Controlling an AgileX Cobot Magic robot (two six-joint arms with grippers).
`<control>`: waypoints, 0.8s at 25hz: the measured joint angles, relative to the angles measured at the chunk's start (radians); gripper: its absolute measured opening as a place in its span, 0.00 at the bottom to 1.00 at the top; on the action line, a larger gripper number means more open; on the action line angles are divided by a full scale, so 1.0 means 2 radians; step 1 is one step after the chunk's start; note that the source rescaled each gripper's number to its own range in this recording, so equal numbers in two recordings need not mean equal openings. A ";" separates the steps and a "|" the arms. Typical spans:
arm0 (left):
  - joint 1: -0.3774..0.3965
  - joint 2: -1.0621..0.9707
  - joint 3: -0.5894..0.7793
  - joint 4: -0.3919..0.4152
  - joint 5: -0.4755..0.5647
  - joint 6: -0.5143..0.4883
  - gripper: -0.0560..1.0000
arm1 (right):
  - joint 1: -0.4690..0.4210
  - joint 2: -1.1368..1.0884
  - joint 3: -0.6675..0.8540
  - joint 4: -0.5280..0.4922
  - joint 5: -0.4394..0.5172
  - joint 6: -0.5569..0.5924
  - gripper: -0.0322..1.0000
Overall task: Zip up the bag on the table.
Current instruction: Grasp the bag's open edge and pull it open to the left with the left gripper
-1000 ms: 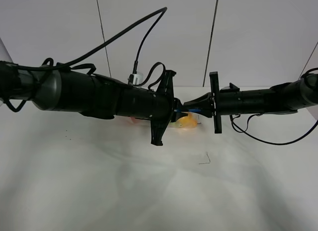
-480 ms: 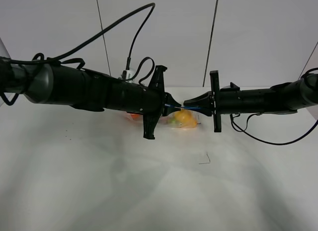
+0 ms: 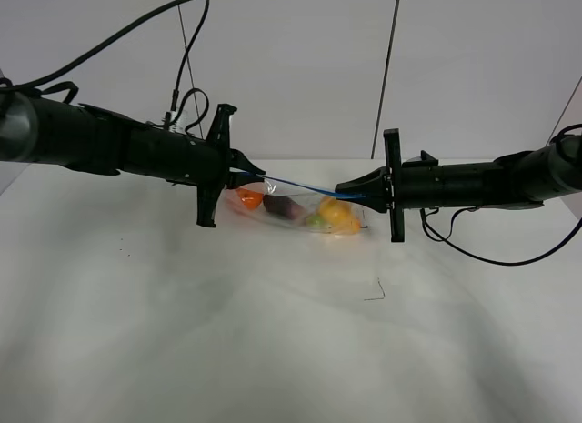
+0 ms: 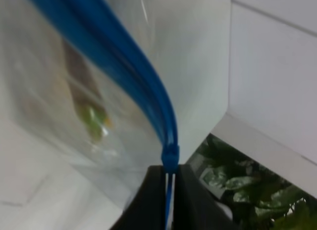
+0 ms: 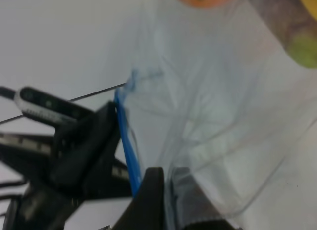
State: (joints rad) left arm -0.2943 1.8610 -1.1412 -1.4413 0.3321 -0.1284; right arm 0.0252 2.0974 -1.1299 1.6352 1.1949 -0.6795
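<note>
The clear bag [image 3: 300,214] rests on the white table, its top edge held up between my two grippers, with orange, purple and yellow produce inside. Its blue zipper strip [image 3: 300,186] is stretched taut along the top. My left gripper [image 3: 250,177] is shut on the zipper slider [image 4: 170,158] at the bag's left end. My right gripper [image 3: 344,192] is shut on the bag's right end, pinching the blue strip [image 5: 130,158]. The bag also shows in the left wrist view [image 4: 89,91] and in the right wrist view [image 5: 213,101].
A small dark bent mark or wire [image 3: 376,292] lies on the table in front of the bag. Cables [image 3: 473,250] trail from the right arm over the table. A white panelled wall [image 3: 291,68] stands behind.
My left gripper has slid left along the zipper strip, away from the right gripper. The bag is now stretched out and its contents show. The right gripper has stayed put.
</note>
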 joint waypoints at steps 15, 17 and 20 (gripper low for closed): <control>0.139 0.000 0.000 0.146 0.051 0.000 0.05 | 0.002 0.000 0.000 -0.002 0.002 0.000 0.03; 0.141 0.000 0.000 0.152 0.055 0.000 0.05 | 0.002 0.000 0.000 -0.002 0.002 0.000 0.03; 0.141 0.000 0.000 0.155 0.056 0.000 0.06 | 0.002 0.000 0.000 -0.002 0.002 0.000 0.03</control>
State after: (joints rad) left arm -0.0121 1.8610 -1.1412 -1.1308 0.4436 -0.1284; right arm 0.0290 2.0974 -1.1299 1.6305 1.1987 -0.6795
